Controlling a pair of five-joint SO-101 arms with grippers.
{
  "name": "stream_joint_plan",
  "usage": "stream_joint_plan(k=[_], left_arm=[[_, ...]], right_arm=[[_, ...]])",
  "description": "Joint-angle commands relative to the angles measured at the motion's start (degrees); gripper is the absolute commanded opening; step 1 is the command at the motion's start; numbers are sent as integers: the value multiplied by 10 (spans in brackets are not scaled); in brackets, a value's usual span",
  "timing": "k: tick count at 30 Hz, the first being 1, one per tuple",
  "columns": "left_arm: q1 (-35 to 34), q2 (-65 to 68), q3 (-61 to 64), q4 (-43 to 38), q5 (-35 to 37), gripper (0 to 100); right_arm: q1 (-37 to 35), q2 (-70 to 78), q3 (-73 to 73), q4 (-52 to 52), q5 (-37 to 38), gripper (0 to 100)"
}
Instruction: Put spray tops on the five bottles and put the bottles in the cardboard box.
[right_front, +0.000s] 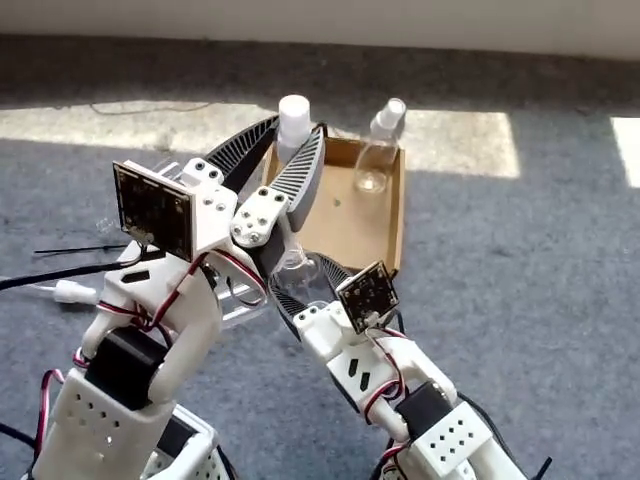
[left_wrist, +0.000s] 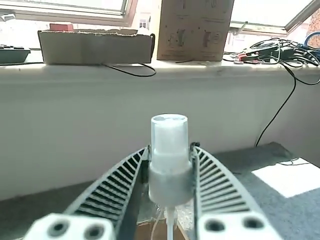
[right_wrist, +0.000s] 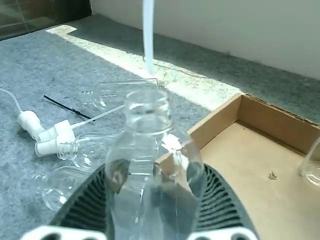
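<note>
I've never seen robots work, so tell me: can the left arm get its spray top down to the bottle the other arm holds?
Probably yes. The spray top dangles its tube just above the open neck of the bottle, nothing between, and the right fingers hold it neck-up.

The high camera sits above and behind both arms, looking down and forward across grey carpet (right_front: 540, 300) to the cardboard box (right_front: 401, 215). The left wrist camera looks nearly level along the left gripper (left_wrist: 170, 149) toward a white wall (left_wrist: 75, 125) and windowsill (left_wrist: 200, 67), very close to the spray top (left_wrist: 170, 170) it grips, which the high view also shows. The right wrist camera looks down past the bottle (right_wrist: 145, 125) in the right gripper (right_wrist: 152, 180), close up, sharing the box with the high view.
</note>
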Motion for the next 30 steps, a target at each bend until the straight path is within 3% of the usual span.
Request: stream_joint_plan(k=[1,5,18,26,30], left_arm=[[18,-8,-24,-6,35,21],[23,-7,-23,26,40,21],[20,-12,95,24,38,21],[-20,-12,111,39,37,25],[-4,-13,110,94,-19,82]], right_arm=[[7,0,-38,-15,-4,11],[8,0,-42,-15,-5,11],[11,0,-44,-15,-3,11],[88,0,-124,-11,-6,5],[82,4,-130,-11,-6,5]])
